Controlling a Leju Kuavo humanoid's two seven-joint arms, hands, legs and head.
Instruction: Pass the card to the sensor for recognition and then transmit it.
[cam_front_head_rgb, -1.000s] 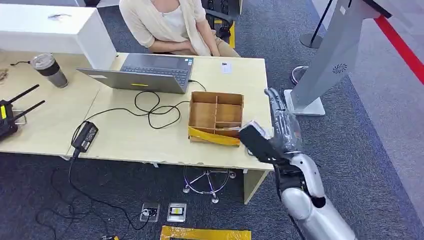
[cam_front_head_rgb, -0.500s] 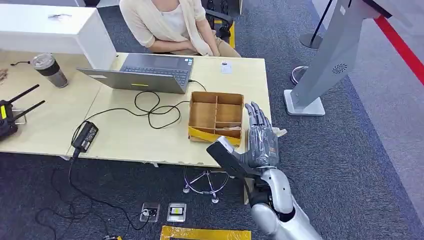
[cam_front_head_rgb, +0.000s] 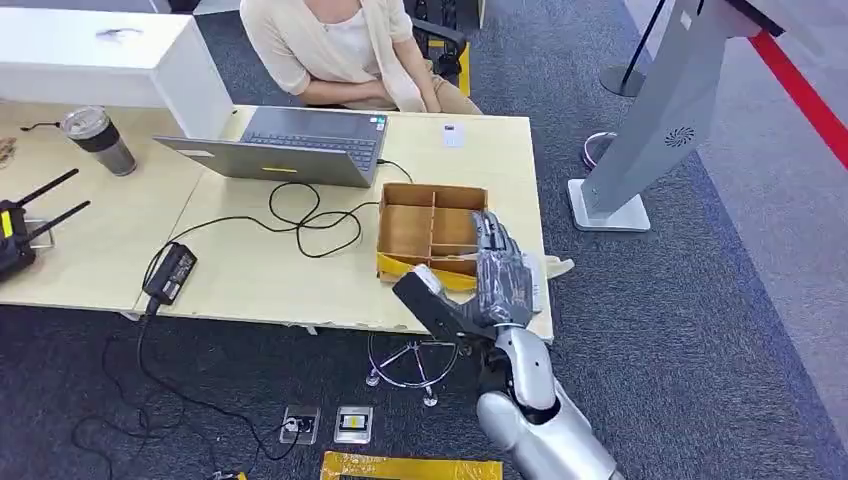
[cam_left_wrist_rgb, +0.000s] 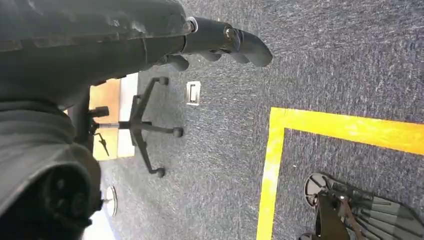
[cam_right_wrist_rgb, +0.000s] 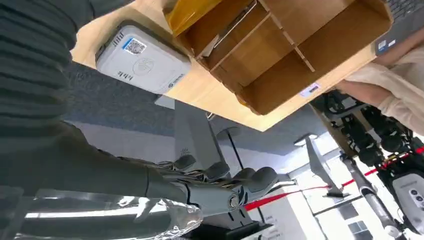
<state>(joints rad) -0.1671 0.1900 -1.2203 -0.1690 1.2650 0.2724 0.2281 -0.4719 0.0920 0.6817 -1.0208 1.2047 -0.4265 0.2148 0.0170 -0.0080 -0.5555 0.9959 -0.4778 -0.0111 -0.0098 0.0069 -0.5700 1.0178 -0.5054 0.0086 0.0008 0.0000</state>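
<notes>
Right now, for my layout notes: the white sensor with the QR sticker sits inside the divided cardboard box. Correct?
No. The white sensor lies on the table beside the divided cardboard box, not inside it; the right wrist view shows this.

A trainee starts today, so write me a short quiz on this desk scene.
1. True or false: the laptop is shut.
2. The box stands on: A the floor, B the table, C the laptop.
3. Fill in: the white sensor lies on the table beside the ____.
Key: 1 false; 2 B; 3 box.
</notes>
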